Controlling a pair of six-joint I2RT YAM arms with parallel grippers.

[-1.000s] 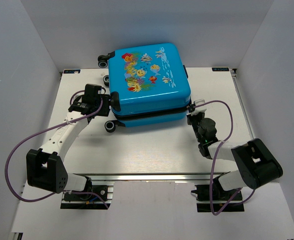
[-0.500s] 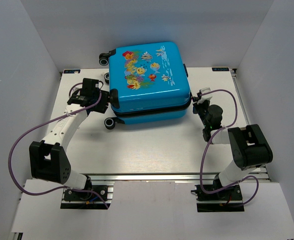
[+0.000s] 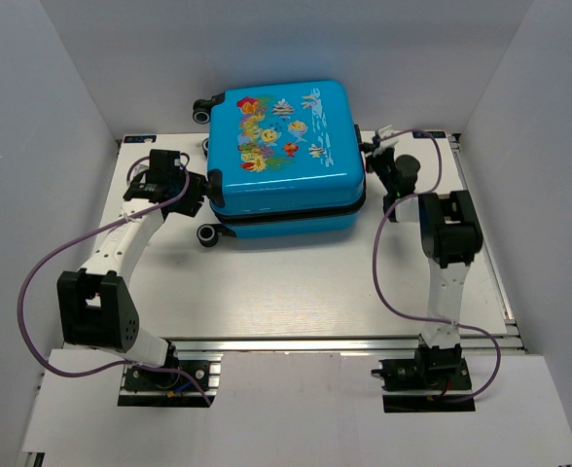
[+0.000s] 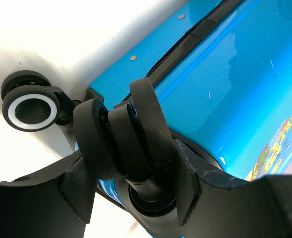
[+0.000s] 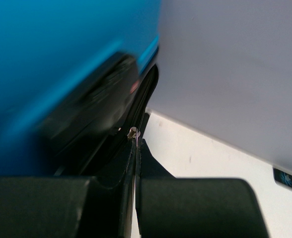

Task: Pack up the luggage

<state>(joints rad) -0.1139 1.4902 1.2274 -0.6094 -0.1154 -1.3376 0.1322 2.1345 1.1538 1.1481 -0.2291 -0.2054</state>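
At the far middle of the table (image 3: 296,282): luggage (image 3: 286,146) lying flat, fish-print lid up, shells together, black zipper seam (image 3: 286,216) facing the near side. Wheels point left; one far wheel overhangs the table's back edge.

Left gripper (image 3: 198,186): at the luggage's left end, level with the seam. Wrist view shows the jaws partly apart and straddling a black twin caster (image 4: 121,144). One finger (image 4: 79,191) sits against the outer disc, the other against the caster housing. Contact looks made on both sides, so I read it as gripping the caster. A second wheel (image 4: 29,106) with a white ring lies beyond, to the left in that view, untouched.

Right gripper (image 3: 372,154): at the luggage's right side, near the far corner, arm stretched forward along the table's right half. Wrist view shows the fingers (image 5: 185,203) pressed together, no gap between them. Tips rest right at the black trim (image 5: 142,96) of the blue shell. A small pale metal speck (image 5: 132,133) shows at the tips. View too blurred to tell whether it is pinched or only beside them.
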